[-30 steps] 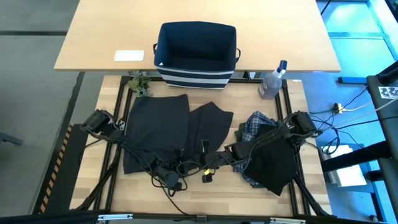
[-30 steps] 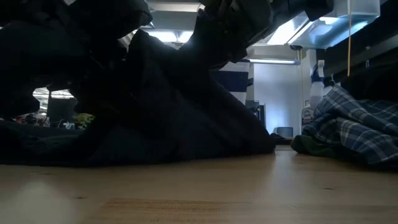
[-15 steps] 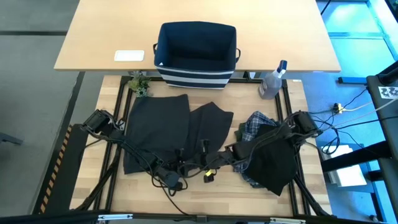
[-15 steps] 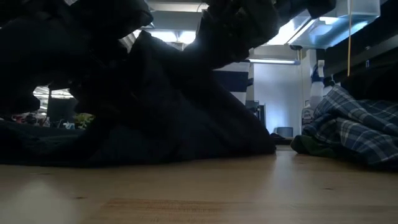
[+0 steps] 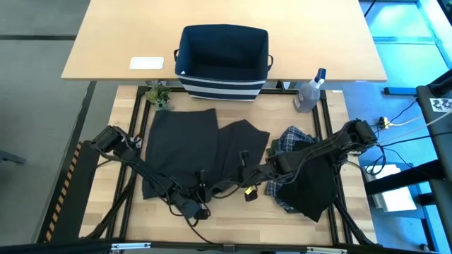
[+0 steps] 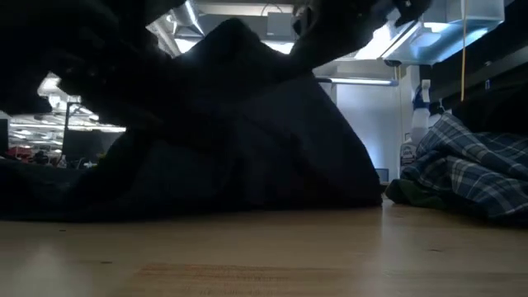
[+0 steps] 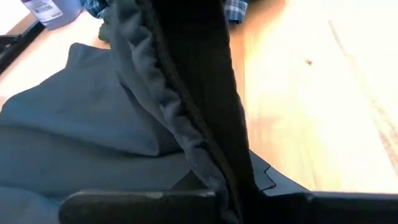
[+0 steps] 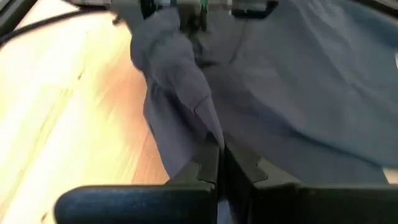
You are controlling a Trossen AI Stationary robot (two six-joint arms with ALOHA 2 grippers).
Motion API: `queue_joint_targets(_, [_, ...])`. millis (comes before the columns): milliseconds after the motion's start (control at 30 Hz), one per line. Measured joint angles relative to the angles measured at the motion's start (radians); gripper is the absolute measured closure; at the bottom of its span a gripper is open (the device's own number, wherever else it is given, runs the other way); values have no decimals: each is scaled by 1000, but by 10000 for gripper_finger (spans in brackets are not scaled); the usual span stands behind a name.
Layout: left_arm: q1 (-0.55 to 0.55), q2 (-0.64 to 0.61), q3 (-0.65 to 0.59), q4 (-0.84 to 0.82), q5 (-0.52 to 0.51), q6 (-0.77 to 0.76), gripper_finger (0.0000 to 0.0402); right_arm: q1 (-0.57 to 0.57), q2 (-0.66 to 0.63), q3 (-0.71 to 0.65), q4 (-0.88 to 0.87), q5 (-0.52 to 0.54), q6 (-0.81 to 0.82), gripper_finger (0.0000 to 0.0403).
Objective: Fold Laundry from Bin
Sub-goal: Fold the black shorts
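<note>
1. Folding was under way on the charcoal garment (image 5: 201,144), which was spread on the table (image 5: 233,219) in front of the bin (image 5: 223,51).
2. The left gripper (image 5: 201,192) and right gripper (image 5: 244,168) were both clamped on its near edge, fabric pinched between closed fingers.
3. Pretty floppy stuff, by the look of it: light, saggy, easily bunched. Hem corners would probably be the best grab points.
4. The plaid shirt (image 5: 286,141) and black garment (image 5: 314,185) were piled at the right.
</note>
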Motion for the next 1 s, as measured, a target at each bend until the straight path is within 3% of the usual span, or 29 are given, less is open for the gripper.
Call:
queue_joint_targets(200, [-31,-10,-1,-3,-3,-19,396,-1,-7,1,-126,-52,-11,371])
queue_joint_targets(433, [-67,-11,-2,3,-27,-25,396,-1,-8,-8,-411,12,42,259])
queue_joint_targets(567, [-87,-15,-2,7,-63,-26,396,-1,-8,-111,-354,-18,57,188])
queue_joint_targets(700, [-100,-18,-2,-7,-80,-35,396,-1,-7,-209,-255,-14,49,142])
queue_joint_targets(1000, [-139,-42,-2,-18,-114,-70,396,-10,-7,-283,-203,145,20,129])
